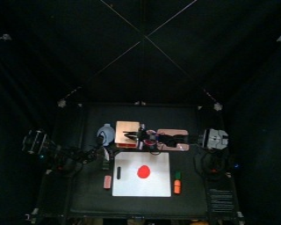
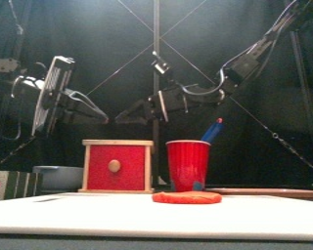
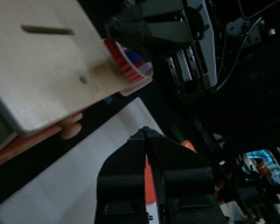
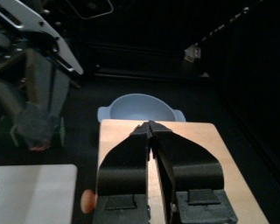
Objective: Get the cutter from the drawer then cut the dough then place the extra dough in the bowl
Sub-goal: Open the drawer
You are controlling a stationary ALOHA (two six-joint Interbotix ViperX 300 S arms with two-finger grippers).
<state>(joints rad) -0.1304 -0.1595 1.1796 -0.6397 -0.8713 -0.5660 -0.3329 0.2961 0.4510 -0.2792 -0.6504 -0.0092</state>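
Jaws of the right gripper (image 4: 146, 129) are pressed together above the wooden box (image 4: 199, 144); the left gripper (image 3: 149, 133) is likewise closed. The drawer front (image 2: 116, 166) looks shut, with the cutter presumably hidden inside. Descending closed could shove the box into the red cup (image 2: 188, 164) or the bowl (image 4: 146, 108).
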